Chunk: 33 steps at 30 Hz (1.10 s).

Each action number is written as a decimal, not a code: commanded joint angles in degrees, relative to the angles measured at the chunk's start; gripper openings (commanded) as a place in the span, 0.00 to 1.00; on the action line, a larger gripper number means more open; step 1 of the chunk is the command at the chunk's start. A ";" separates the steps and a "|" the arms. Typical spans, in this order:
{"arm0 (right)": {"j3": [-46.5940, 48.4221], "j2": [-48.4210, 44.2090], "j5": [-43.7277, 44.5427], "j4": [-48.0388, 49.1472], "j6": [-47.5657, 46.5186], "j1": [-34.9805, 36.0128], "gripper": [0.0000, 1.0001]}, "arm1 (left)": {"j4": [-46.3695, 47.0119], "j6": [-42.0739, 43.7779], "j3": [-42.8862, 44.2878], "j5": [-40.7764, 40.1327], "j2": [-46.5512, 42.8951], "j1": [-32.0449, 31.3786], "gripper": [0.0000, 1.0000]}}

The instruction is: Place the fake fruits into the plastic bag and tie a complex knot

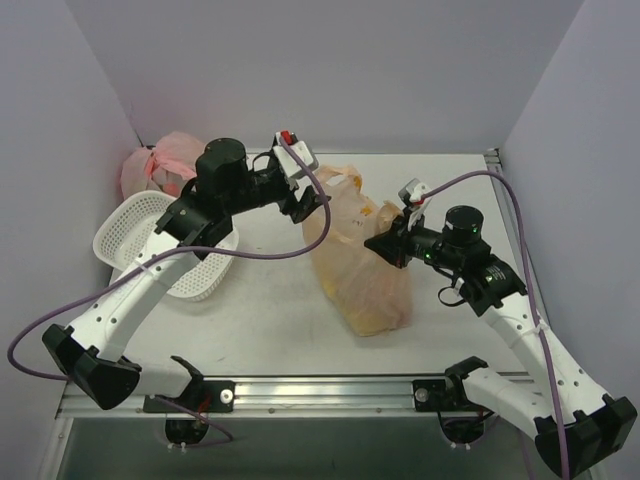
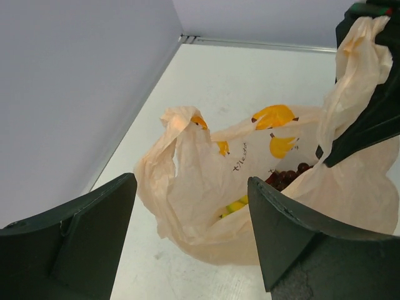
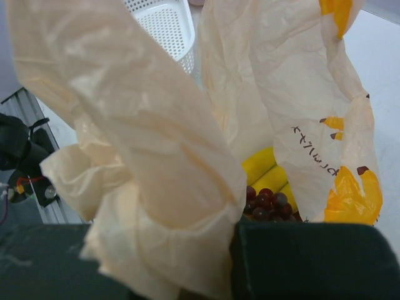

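Pink tied plastic bag (image 1: 165,158) and white mesh basket (image 1: 150,240) sit at ten and nine o'clock on the table (image 1: 270,320). Left gripper (image 1: 312,203), jaws spread wide and empty, hovers at eleven o'clock of the translucent pale-orange banana-printed plastic bag (image 1: 365,280), which stands near centre. Inside lie a dark purple grape bunch (image 3: 265,203) and yellow fake fruits (image 3: 265,169). Right gripper (image 1: 385,243), at the bag's two o'clock, is clamped tight on its plastic.

A robotics lab cell: plain pale walls (image 1: 330,70) enclose a white surface (image 1: 260,310), with 2 arms (image 1: 150,290) bolted to an aluminium rail (image 1: 330,392) at the frame's bottom.
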 commanded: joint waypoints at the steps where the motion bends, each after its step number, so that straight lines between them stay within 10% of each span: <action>1: 0.37 -0.83 -5.33 0.47 -5.92 -0.43 0.00 | -5.88 10.50 4.10 6.63 1.53 1.31 0.82; 20: -0.69 -2.67 -10.00 -8.49 -15.08 -0.61 0.00 | -9.13 9.90 16.15 9.28 17.08 -3.96 0.73; 23: -0.95 -3.02 -9.92 -9.46 -15.87 -0.78 0.00 | -8.69 7.80 19.40 7.35 18.84 -4.66 0.58; 27: -0.60 -3.99 -9.83 -10.34 -16.05 -4.72 0.00 | -3.17 -4.28 20.73 6.98 17.80 -1.42 0.00; 33: 2.91 -1.90 -15.53 -10.34 -12.98 -19.22 0.00 | 12.64 -24.42 10.73 8.49 7.53 9.74 0.00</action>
